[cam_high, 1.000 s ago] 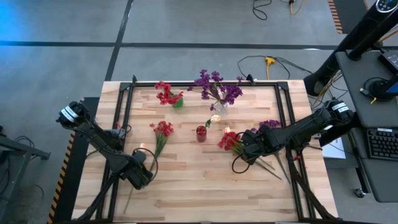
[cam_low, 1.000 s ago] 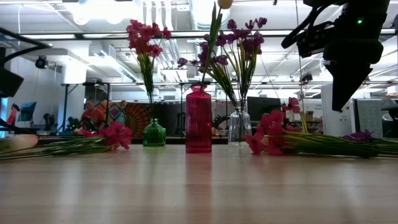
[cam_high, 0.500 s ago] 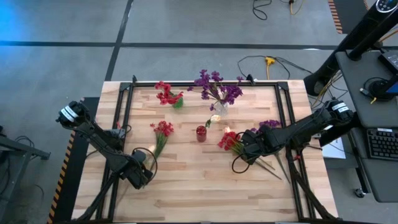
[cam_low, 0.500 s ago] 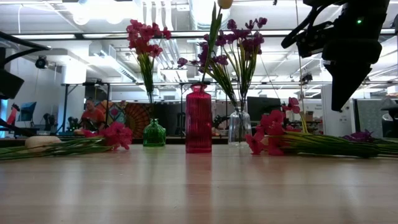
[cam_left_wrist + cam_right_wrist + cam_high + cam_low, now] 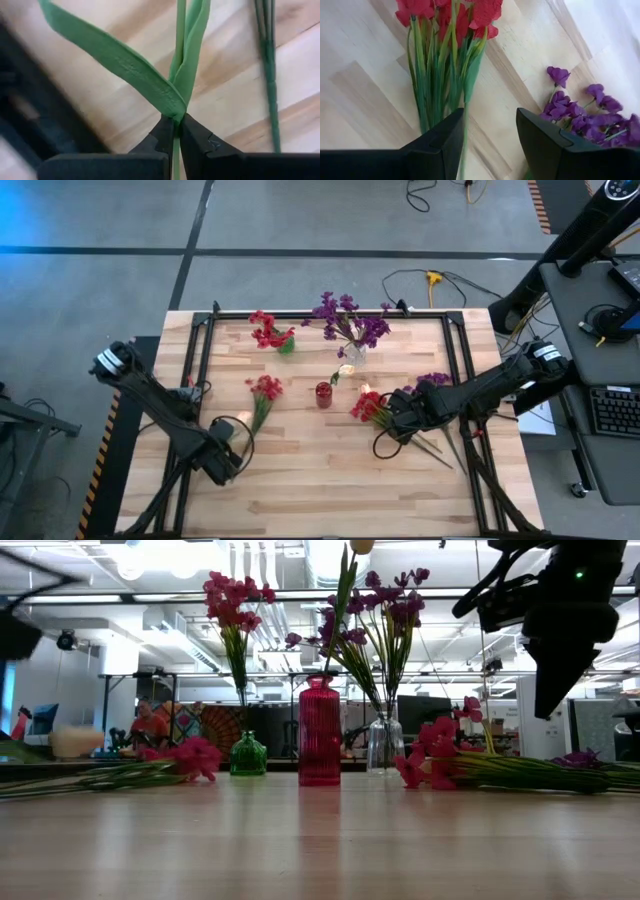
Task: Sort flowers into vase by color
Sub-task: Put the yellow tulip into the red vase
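Observation:
My left gripper [image 5: 176, 131], at the near left [image 5: 226, 450], is shut on the green stem of a cream-yellow flower [image 5: 243, 420]. Its blossom [image 5: 76, 741] is up off the table. Beside it lies a red flower [image 5: 263, 387]. My right gripper [image 5: 490, 145] hangs open above a bunch of red flowers [image 5: 450, 30] at the right [image 5: 368, 406], with purple flowers [image 5: 590, 110] next to them. A green vase [image 5: 247, 755] holds red flowers, a clear vase [image 5: 384, 745] purple ones, and a red vase [image 5: 319, 730] a cream one. My left gripper pinches the flower's stem between its two fingertips, right at the fork [image 5: 176, 116] where two long leaves branch off. The stem runs on past the fingers toward the blossom, which hangs clear of the table in the low view. The stem's other end is hidden.
The three vases stand in a triangle on the table, the green and clear ones at the far side and the red one nearer, between them. A second green stem [image 5: 267, 65] lies on the wood close to my left gripper. A black frame [image 5: 200, 350] runs along the table's left, far and right sides.
The cream-yellow blossom has risen off the table and shifted a little toward the right, together with my left gripper. My right arm has kept still.

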### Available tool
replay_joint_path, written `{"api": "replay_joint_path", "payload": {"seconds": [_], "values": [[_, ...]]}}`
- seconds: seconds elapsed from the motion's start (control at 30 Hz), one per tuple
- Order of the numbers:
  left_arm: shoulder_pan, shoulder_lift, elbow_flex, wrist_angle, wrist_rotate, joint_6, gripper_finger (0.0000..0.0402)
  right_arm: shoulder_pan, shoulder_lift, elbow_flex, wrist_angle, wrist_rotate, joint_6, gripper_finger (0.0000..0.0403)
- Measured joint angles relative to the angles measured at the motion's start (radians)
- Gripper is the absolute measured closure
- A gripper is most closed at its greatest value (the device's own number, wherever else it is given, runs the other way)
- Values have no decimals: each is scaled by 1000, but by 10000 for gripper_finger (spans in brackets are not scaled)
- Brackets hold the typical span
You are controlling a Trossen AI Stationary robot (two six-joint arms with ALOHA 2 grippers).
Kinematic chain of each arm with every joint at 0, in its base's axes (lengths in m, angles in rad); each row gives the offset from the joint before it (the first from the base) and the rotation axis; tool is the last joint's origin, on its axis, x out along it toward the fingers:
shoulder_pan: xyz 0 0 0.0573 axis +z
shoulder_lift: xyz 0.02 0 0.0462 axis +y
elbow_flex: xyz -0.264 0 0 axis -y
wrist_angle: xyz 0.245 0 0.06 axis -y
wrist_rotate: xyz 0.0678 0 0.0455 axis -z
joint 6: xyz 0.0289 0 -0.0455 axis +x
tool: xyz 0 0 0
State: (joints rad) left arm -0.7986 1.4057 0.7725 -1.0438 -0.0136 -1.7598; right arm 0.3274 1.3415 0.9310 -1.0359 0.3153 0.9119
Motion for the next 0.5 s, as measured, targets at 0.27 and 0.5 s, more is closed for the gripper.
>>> {"api": "replay_joint_path", "payload": {"seconds": [0.27, 0.5], "values": [[-1, -74, 247, -126, -225, 169, 401, 67, -30, 0, -74, 3, -5, 232], [-31, -86, 467, -83, -674, 555, 401, 192, -65, -3, 36, 149, 6, 232]]}}
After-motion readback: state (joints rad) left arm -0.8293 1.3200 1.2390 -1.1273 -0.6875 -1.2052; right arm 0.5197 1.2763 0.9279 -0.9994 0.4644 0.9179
